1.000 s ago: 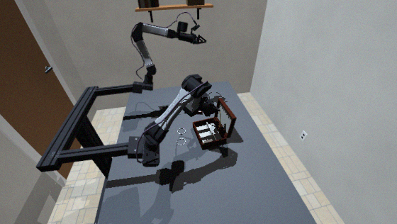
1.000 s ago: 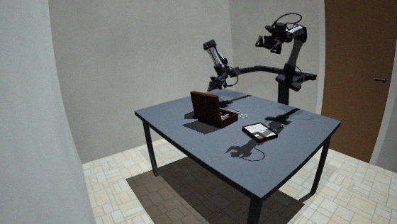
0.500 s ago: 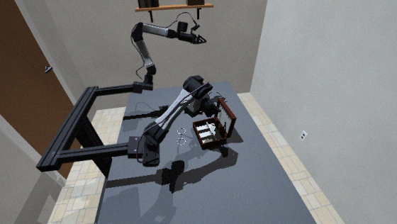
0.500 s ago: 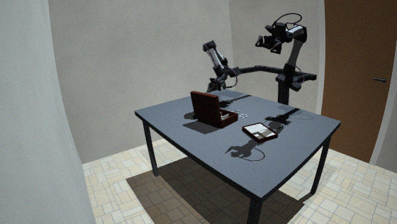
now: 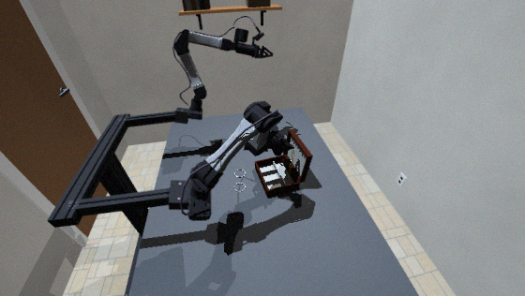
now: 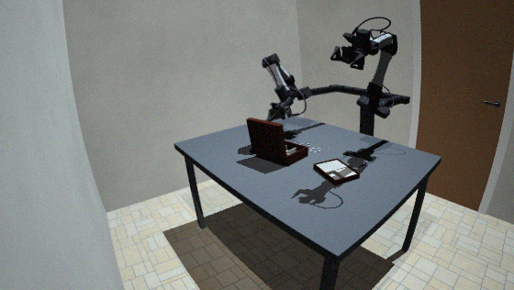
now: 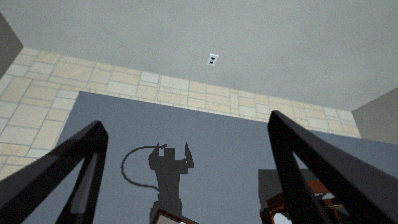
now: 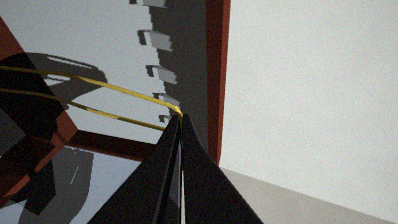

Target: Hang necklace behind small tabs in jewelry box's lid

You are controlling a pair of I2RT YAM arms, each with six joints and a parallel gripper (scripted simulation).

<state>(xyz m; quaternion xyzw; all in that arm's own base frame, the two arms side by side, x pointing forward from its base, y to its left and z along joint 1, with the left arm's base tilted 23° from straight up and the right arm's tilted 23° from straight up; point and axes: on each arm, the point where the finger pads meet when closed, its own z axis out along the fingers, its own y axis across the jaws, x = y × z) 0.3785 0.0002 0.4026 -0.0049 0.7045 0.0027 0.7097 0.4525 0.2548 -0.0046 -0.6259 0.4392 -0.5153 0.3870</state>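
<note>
Open air surrounds the left gripper (image 5: 268, 52) (image 6: 345, 61) (image 7: 187, 122), well apart from the upright lid (image 5: 300, 149) (image 6: 266, 139) (image 8: 217, 65). By the right gripper (image 8: 182, 122), the lid's rim and jutting tabs (image 8: 157, 40) crowd the way; the necklace (image 8: 135, 94) crosses one side, with open space beyond the rim.

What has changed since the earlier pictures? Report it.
The right arm has lowered slightly at its raised bend. No grasp or release is visible. The necklace remains at the right end effector; the jewelry box and left end effector look unmoved.
</note>
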